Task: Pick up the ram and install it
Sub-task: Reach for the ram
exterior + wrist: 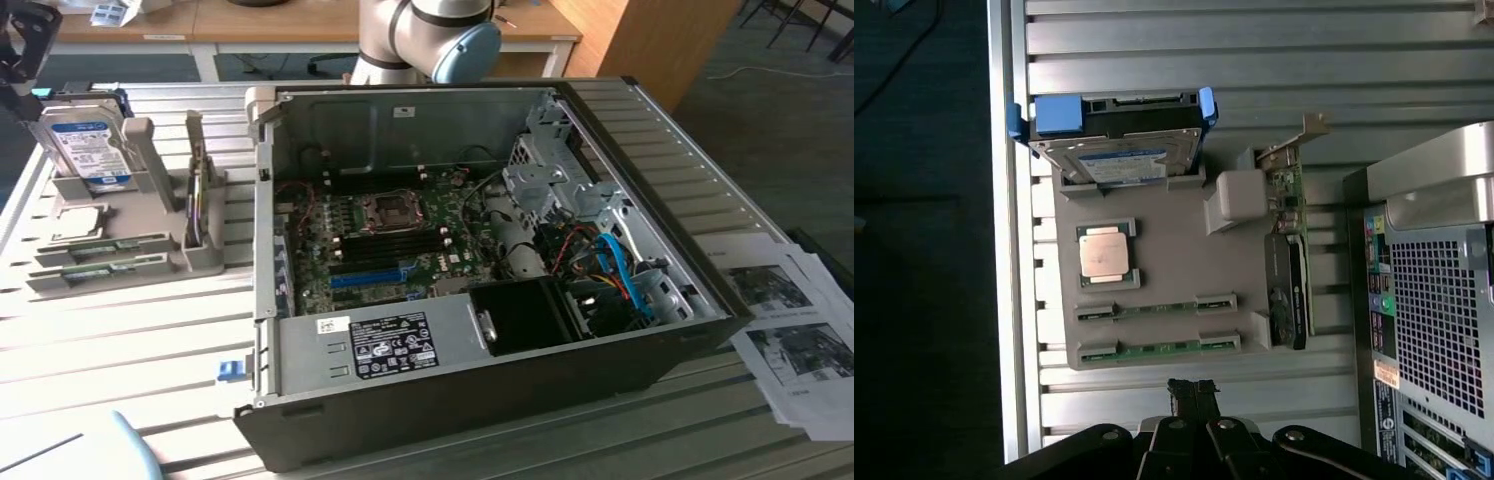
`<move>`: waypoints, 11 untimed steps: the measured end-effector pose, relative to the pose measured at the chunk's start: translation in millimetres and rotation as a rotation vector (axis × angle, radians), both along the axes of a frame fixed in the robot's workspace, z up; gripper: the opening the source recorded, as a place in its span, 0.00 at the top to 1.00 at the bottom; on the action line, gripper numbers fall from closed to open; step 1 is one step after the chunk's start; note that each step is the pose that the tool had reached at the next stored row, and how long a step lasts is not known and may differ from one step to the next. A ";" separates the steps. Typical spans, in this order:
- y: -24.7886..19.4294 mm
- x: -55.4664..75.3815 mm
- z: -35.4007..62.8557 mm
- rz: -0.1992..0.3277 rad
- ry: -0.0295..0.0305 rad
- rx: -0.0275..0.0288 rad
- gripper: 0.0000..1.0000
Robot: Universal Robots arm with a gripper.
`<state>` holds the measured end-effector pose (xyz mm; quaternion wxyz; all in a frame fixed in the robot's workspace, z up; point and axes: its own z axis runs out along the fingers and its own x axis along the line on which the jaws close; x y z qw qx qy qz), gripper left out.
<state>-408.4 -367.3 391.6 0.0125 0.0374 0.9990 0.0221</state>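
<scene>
Two rams lie side by side in the grey holder tray [1174, 250]: one ram [1154, 308] and a second ram [1159, 348], thin green sticks with grey clips at their ends. In the exterior view they are the ram [100, 247] and the ram [94, 270] at the exterior view's left. My gripper [1192, 390] hangs above the slatted table just beside the tray, nearest the second ram, shut with nothing in it. Its dark body [19, 50] shows at the exterior view's upper left edge. The black memory slots [394, 240] sit on the motherboard inside the open PC case [467, 400].
On the tray stand a silver, blue-labelled hard drive [1119, 150], a CPU [1104, 255] and an upright expansion card [1289, 260]. A bright blue slot [367, 278] lies below the memory slots. Printed papers [794, 330] lie at the exterior view's right of the case.
</scene>
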 end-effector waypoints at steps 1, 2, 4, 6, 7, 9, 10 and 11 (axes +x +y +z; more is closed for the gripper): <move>0.4 0.0 0.0 0.000 0.0000 0.0000 0.91; 0.3 0.0 0.0 0.000 0.0000 0.0000 0.91; 0.4 0.0 0.0 0.000 0.0001 0.0000 0.91; 0.4 0.0 -0.1 0.000 0.0000 0.0000 0.91; 0.4 0.1 -0.5 0.000 0.0000 0.0000 0.91; 0.4 0.0 -1.5 0.000 0.0001 0.0001 0.91; 0.4 0.0 -2.3 0.000 0.0000 0.0005 0.91; 0.5 0.0 -2.9 0.000 0.0001 0.0008 0.91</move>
